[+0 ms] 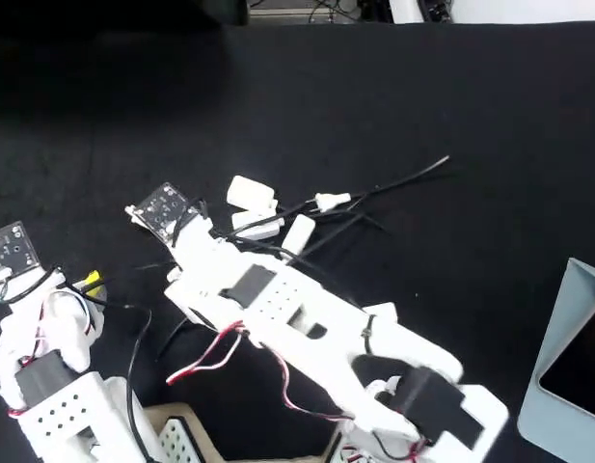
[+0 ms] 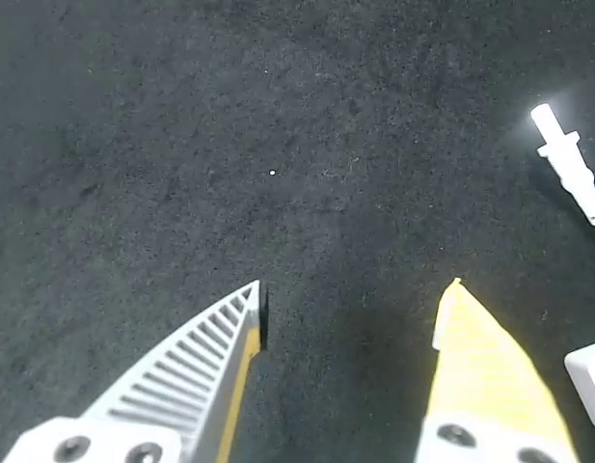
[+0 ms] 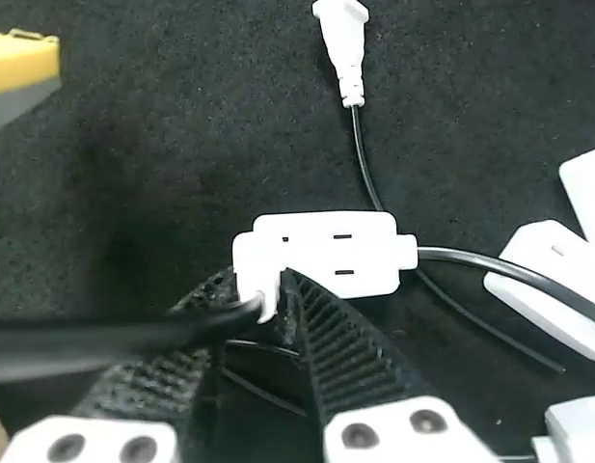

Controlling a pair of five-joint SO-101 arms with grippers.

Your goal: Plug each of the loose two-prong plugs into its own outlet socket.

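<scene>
Two plugs in play. One, the held plug [image 3: 266, 301], sits in my right jaws, which are closed on its white body; its thick black cord [image 3: 94, 338] trails off to one side. It touches the near corner of the outlet block [image 3: 326, 253], short of the slots. The prongs are hidden, so I cannot tell how they face. The second loose plug [image 3: 343, 39] lies beyond the outlet block on a thin cord, apart from it.

Left jaws: open, empty, over bare table [image 2: 181, 145], well apart from the outlet block.

Step in hand, as I judge it: seat the held plug. To do it well:
- come off the corner
- carry the plug over a slot pair on the block's face
- square the prongs with the slots
- press straight in

The block looks light and lies loose, so an angled push would likely skid or tip it. The left jaws could brace it.

Room: other white blocks [image 3: 553, 280], likely more outlets, crowd the outlet block on the side where its own cord leaves. The opposite side is open table. Thin cords cross close by the block, a snag risk. A grey tray [image 1: 567, 367] sits well apart from the block, toward the table's edge.
</scene>
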